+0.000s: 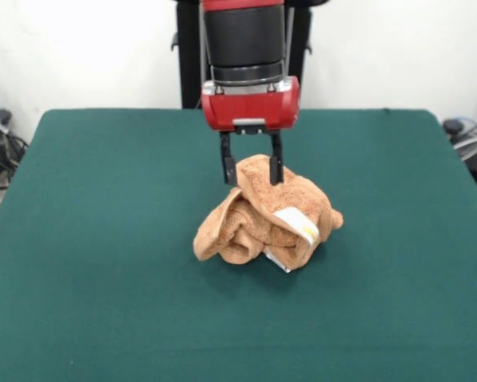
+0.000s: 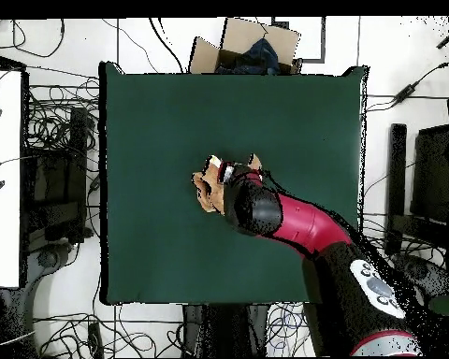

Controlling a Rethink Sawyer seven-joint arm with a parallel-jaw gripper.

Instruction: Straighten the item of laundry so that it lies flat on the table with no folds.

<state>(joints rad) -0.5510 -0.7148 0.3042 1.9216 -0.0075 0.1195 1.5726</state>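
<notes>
Front view shows gripper & white label; overhead hides gripper under arm. Fingers a bit open, pinching top fold of towel. Towel bunched up mid table, label at 4 o'clock.

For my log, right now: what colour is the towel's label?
White with yellow print, on the label; the front view shows it best.
</notes>
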